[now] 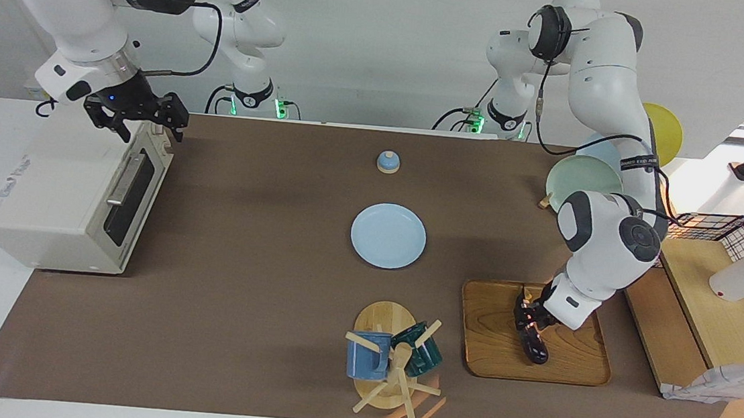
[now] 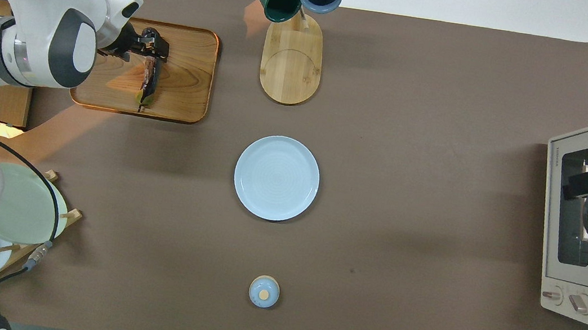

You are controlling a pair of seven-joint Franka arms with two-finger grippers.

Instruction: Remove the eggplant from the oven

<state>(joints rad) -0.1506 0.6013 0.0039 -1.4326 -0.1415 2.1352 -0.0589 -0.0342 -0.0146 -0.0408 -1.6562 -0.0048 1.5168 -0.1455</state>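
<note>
A white wall (image 1: 386, 48) stands by the robots, and both arms come out from it. Close to the robots, a little blue knob-topped lid (image 1: 387, 162) sits on the brown surface (image 1: 258, 280). At the left arm's end is a rack of plates (image 1: 583, 177), green, blue and yellow.

At the right arm's end is the white oven (image 1: 57, 195), with its dark door shut. The right claw (image 1: 141, 118) hangs over the top corner of the oven, its fingers apart and holding nothing.

In the middle of the surface lies a pale blue plate (image 1: 388, 235), farther from the robots than the lid.

Farther still, toward the left arm's end, is a wooden tray (image 1: 494, 354). The eggplant (image 1: 533, 344) lies on this tray, well apart from the oven. The left claw (image 1: 525, 317) is right at the eggplant; I cannot tell if it is holding on or not.

Beside the tray is a wooden mug stand (image 1: 385, 325) with a blue mug (image 1: 366, 356) and a green mug (image 1: 423, 349). It is the farthest thing from the robots
</note>
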